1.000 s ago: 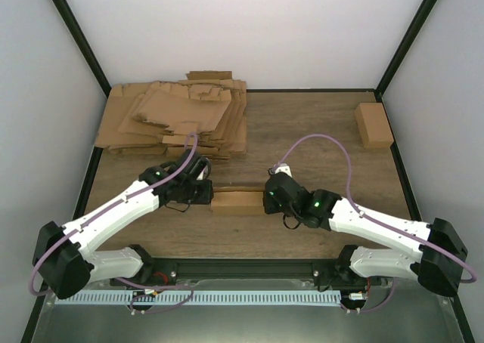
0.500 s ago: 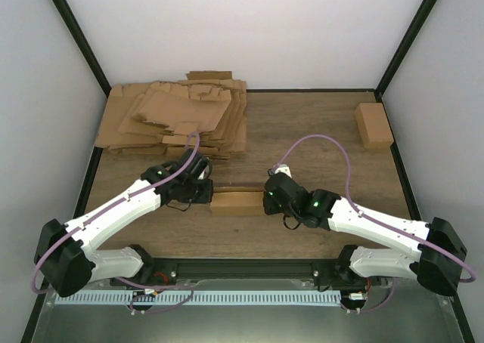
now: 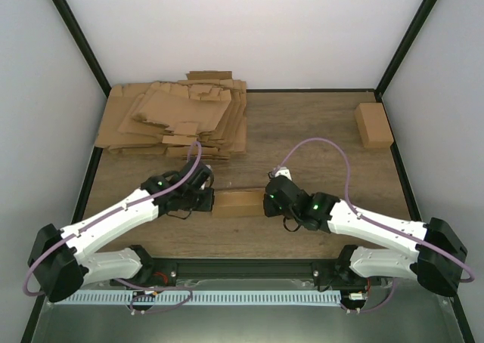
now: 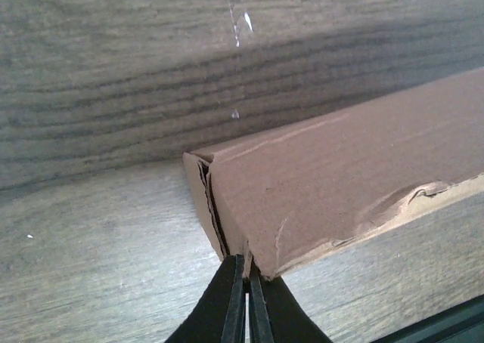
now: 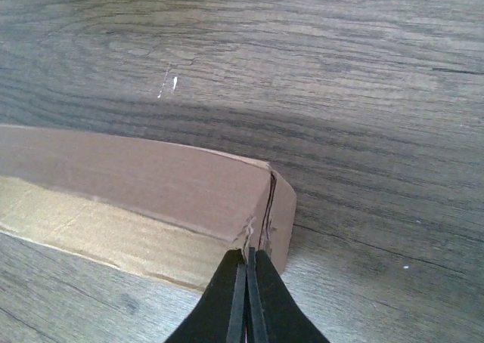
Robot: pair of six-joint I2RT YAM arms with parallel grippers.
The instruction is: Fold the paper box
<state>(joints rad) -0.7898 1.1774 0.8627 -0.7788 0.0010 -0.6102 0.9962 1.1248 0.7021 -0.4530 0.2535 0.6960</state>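
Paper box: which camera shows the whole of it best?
Top external: the whole paper box lies between the left gripper and right gripper. Each wrist view shows just one end, close up.

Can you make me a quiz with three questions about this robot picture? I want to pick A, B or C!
1. Where is the paper box?
A. In a far corner
B. Between the left gripper and the right gripper
C. Up in the air

2. What colour is the right arm's cable?
A. Green
B. Yellow
C. Purple

3. How are the left gripper's fingers?
A. Shut together
B. Wide open
C. Out of sight

Answers:
1. B: the top view shows one gripper at each end of the box.
2. C: the cable loops above the arm in light purple.
3. A: the left wrist view shows the two black fingers pressed side by side at the box's corner.
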